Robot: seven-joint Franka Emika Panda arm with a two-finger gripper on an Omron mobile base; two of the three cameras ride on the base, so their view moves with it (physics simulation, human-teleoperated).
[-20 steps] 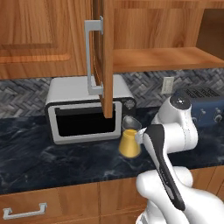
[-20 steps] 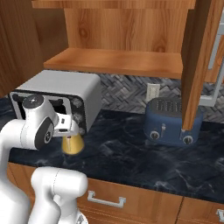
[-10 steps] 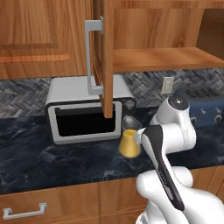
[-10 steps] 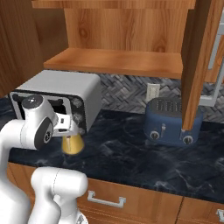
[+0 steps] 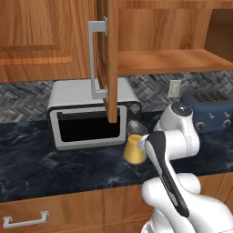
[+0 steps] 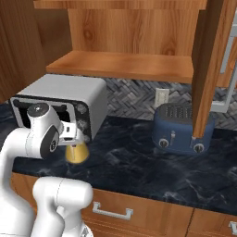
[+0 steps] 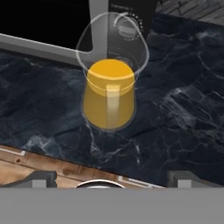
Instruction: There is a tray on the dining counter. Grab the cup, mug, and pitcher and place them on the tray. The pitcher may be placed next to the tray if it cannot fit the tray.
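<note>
- Clear glass pitcher [image 7: 109, 94] with an orange-yellow conical lower body and a flared clear rim, standing upright on the narrow black veined counter [image 5: 41, 166], just in front of the right end of the silver microwave [image 5: 86, 113].
- Same pitcher seen from the left base camera [image 5: 134, 148] beside the white arm, and from the right base camera [image 6: 77, 152] partly hidden behind the arm's wrist.
- Two-finger gripper [image 7: 109, 177] with dark tips spread wide apart, released, grasping nothing; pitcher ahead of the tips, apart from them.
- Pitcher's handle facing the hand camera.
- Dark blue toaster [image 6: 183, 129] on the same counter, well to the right of the pitcher, below a white wall outlet [image 6: 161, 96].
- Open wooden cabinet door [image 5: 109, 59] with a grey bar handle hanging above the microwave.
- Wooden drawers [image 5: 50, 214] with grey pulls beneath the counter edge.
</note>
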